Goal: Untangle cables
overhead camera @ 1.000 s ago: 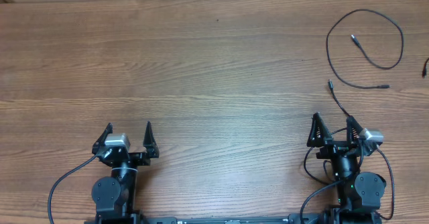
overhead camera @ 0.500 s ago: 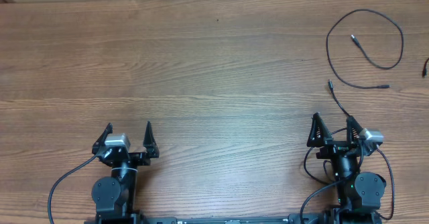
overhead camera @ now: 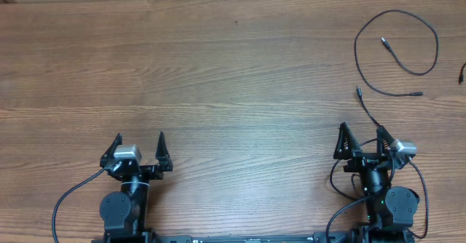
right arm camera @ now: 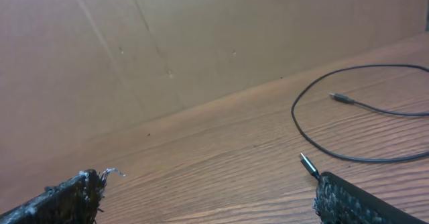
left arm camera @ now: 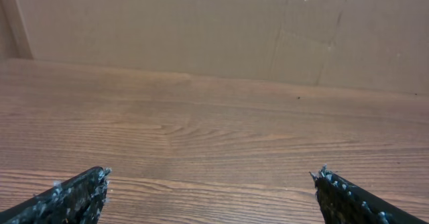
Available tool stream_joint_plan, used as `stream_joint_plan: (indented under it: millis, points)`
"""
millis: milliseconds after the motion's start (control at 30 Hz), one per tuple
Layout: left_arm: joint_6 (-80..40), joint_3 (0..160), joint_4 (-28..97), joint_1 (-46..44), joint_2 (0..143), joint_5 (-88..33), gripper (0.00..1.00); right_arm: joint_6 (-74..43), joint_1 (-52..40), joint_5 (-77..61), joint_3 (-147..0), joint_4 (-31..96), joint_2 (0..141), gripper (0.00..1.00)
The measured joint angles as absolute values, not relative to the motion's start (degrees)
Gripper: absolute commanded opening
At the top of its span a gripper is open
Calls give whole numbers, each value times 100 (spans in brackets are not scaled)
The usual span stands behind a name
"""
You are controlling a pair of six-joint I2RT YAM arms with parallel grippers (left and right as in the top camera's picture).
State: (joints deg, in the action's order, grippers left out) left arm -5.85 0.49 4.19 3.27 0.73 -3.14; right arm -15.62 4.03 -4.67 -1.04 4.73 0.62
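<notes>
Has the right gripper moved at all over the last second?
No. In the overhead view the right gripper is open and just as far below the plug of the nearest cable as before.

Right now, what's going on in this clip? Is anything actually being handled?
Nothing is being handled. The left gripper and right gripper sit at the near edge of the table, both open and empty. The cables lie at the far right: a looped cable with both its plug tips free, and a second cable running from its plug tip down towards the right gripper's outer finger. Whether it touches that finger cannot be told. The two cables look apart.
</notes>
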Motion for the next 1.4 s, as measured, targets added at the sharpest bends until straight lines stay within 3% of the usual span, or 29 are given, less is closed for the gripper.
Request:
stream_joint_plan:
  millis: [400, 1400]
  points:
    - [-585, 49, 419, 327, 73, -314, 100, -790, 405, 497, -104, 454, 62, 100]
    - [-587, 49, 419, 327, 73, -314, 100, -742, 405, 558, -104, 456, 62, 100]
